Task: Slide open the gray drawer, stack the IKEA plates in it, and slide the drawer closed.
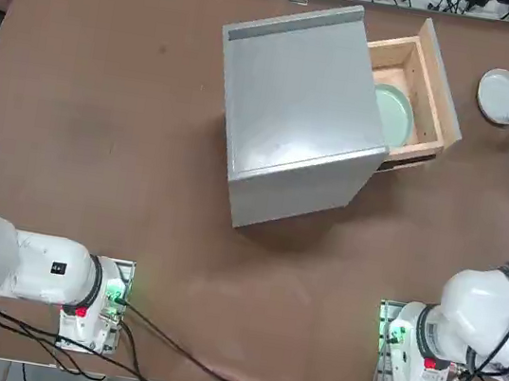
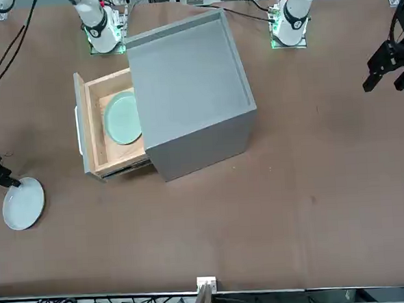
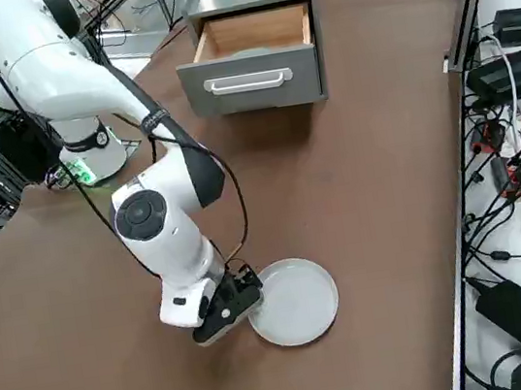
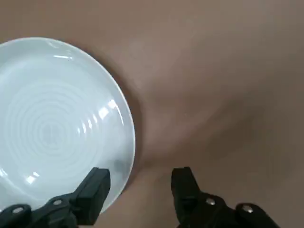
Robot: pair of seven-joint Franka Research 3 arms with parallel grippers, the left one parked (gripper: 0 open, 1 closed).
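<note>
At the white plate's [image 4: 52,128] rim, end effector [image 4: 140,183] straddles it

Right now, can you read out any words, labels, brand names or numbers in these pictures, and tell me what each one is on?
None can be read.
The gray cabinet, the gray drawer, the green plate and the white plate by the right gripper carry no text.
A small dark mark on the left arm is too small to read.

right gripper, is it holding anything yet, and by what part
Nothing is held. The right gripper is open, its fingers straddling the white plate's rim, not clamped on it.
</note>
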